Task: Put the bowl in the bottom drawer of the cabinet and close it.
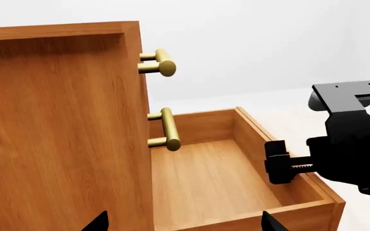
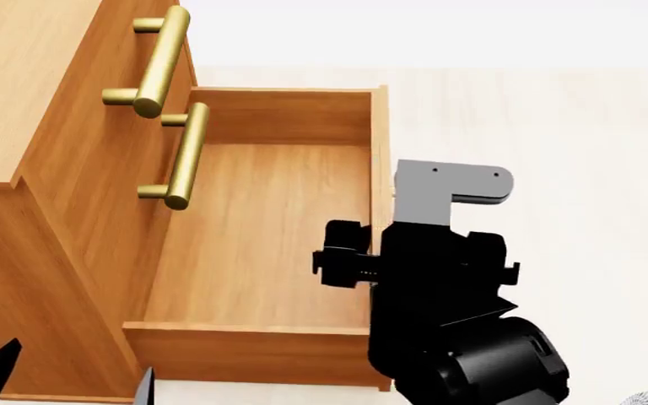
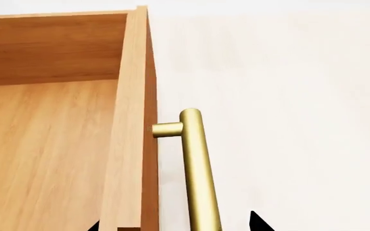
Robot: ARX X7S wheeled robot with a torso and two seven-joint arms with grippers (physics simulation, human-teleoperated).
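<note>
Bowl first: the small white bowl with the grey flower pattern is hard to find. A tiny grey-and-white bit shows at the very bottom right corner of the head view, but I cannot tell if that is it.

The bottom drawer (image 2: pixel 256 236), an orange-brown wooden box, is pulled far out of the orange-brown wooden cabinet (image 2: pixel 31 84). It sticks out over the pale cream floor (image 2: pixel 572 126). All I can see inside is its bare wooden bottom.

The drawer's brass bar handle (image 3: pixel 198 168) sits on the outside of its front wall. The two upper drawers are pushed in. Their brass bar handles (image 2: pixel 155 59) stand one above the other on the cabinet front.

The right gripper (image 3: pixel 175 225) is at the drawer's front wall. Its two black fingertips are spread wide apart. One tip is on the inside of the wall and the other is past the handle, so the wall and handle sit between them. It is not squeezing anything. The black right arm (image 2: pixel 448 337) reaches in from beside the drawer front.

The left gripper (image 1: pixel 185 224) is spread wide too and holds nothing. It hangs low by the cabinet's side, near the drawer's side wall.
</note>
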